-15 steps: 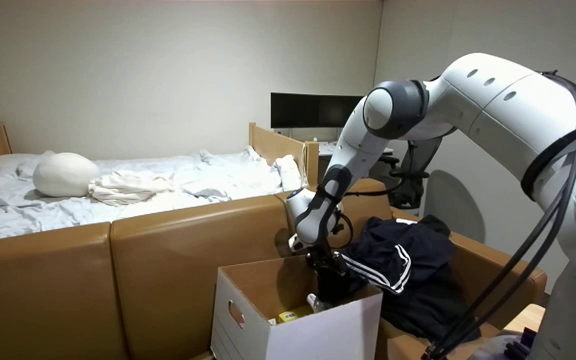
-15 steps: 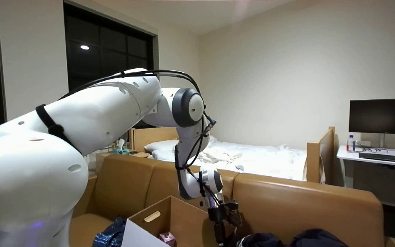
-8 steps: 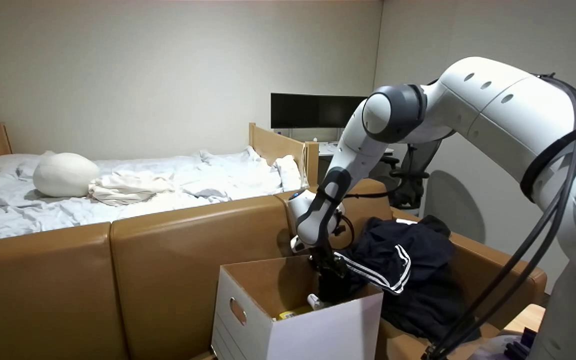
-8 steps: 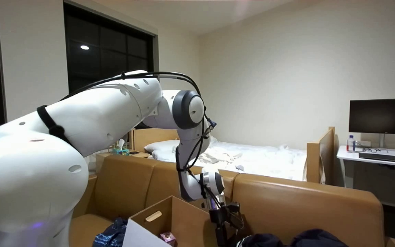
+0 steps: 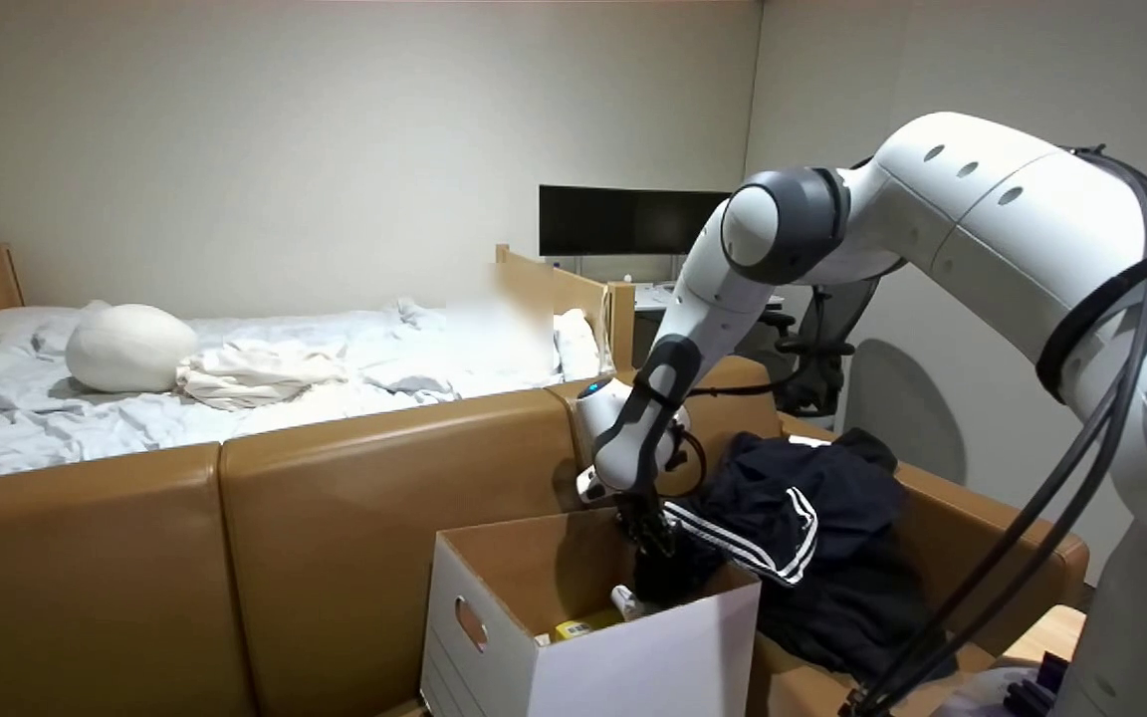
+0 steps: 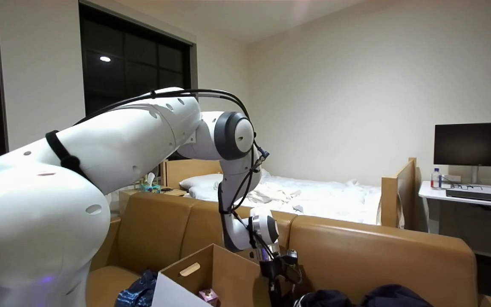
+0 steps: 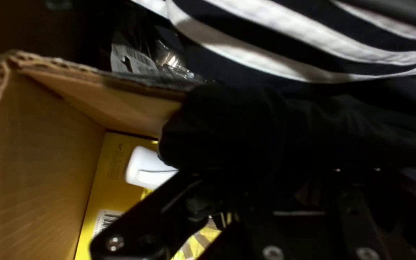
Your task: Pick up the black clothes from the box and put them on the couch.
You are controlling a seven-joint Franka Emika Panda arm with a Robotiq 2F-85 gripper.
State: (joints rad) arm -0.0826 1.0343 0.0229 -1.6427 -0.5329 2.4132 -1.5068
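The black clothes (image 5: 842, 558) lie mostly piled on the couch (image 5: 394, 478), white stripes uppermost, while a dark fold (image 5: 673, 578) seems to hang over the wall of the box (image 5: 648, 657), partly inside it. Over the last second we see the jaws of the gripper (image 5: 655, 543) draw nearer each other at that fold, and the arm (image 5: 932, 189) hardly shift. We take this for a grasp under way; lifting the cloth clear onto the couch would be what remains.

Whether the jaws are clamped on fabric yet we cannot tell: in the wrist view, black metal and black cloth run together. Nor can we tell if the fold is its own garment. It half covers a white capped item (image 7: 150, 169). In an exterior view the bottom edge cuts off the heap (image 6: 394, 296) and the jaws' ends.
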